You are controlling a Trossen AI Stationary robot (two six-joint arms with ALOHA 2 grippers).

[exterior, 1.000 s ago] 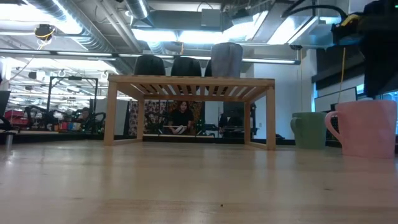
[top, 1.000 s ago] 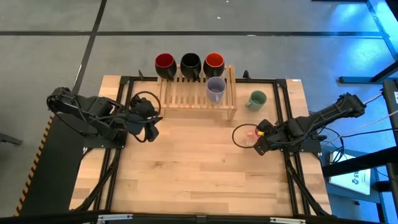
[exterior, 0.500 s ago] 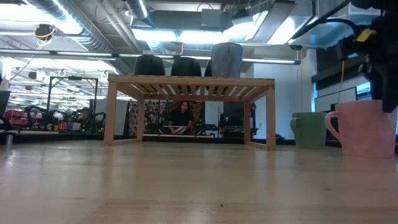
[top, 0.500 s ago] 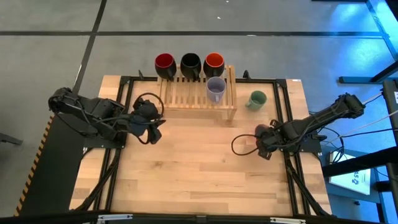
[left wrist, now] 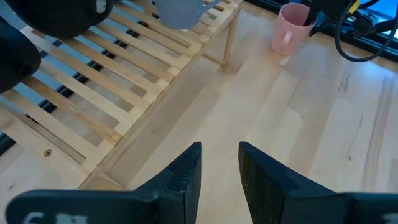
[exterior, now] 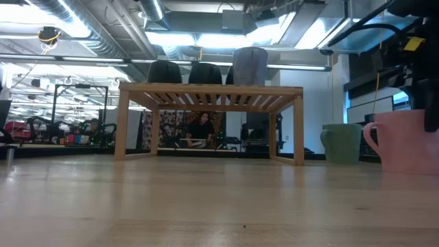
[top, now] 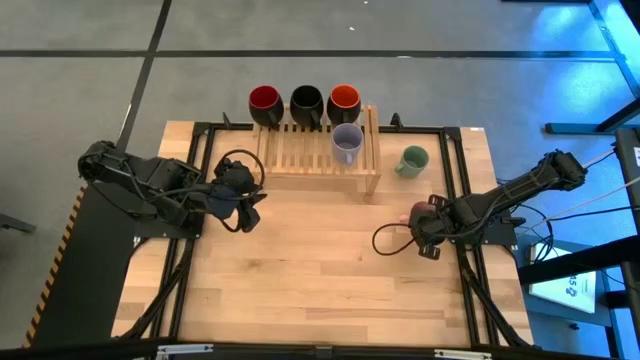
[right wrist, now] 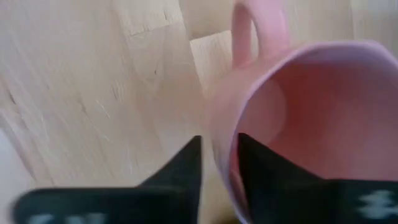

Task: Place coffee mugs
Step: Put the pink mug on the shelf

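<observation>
Four mugs stand on the wooden rack (top: 318,150); the pale green mug (top: 412,160) waits on the desk (top: 300,270); right gripper (right wrist: 219,163) pinches the pink mug (right wrist: 298,124) rim at right; left gripper (left wrist: 220,163), slightly spread, hovers left.

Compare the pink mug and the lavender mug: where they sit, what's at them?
The pink mug stands on the table; the lavender mug stands up on the wooden rack. The right claw is at the pink mug, one finger outside and one inside its rim, seemingly pinching the wall; nothing is at the lavender mug, and the left claw waits open beside the rack. Both are upright.
</observation>
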